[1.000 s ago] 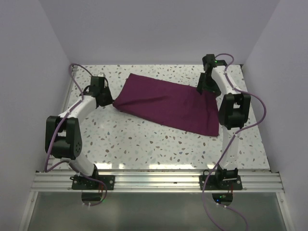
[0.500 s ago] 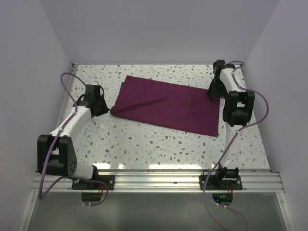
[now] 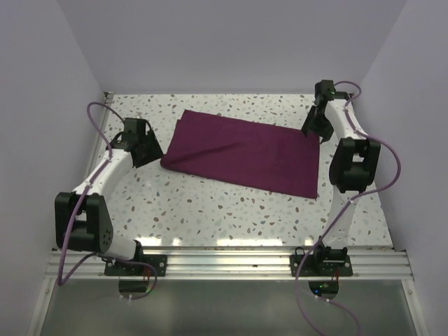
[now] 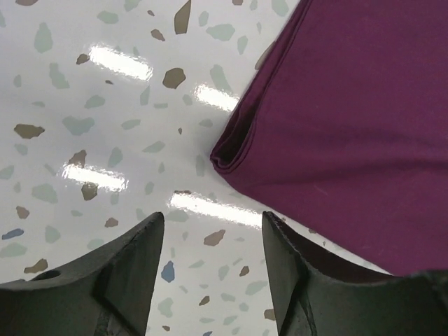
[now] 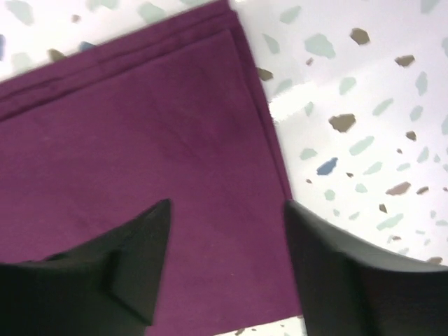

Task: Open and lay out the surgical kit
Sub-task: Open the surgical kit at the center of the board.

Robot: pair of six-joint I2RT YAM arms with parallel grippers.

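Hovering left tool (image 4: pixel 213 227): jaws well apart, nothing in them, over bare counter (image 3: pixel 210 203) just off the near-left corner of the cloth wrap (image 3: pixel 245 150). Folded layers show at that corner. Right tool (image 5: pixel 227 210): also spread wide and empty, above the cloth wrap's far-right corner, with one finger over the cloth and the other just past its right edge. Cloth wrap lies flat and folded shut on the counter between both tools, its long side slanting from far left to near right.
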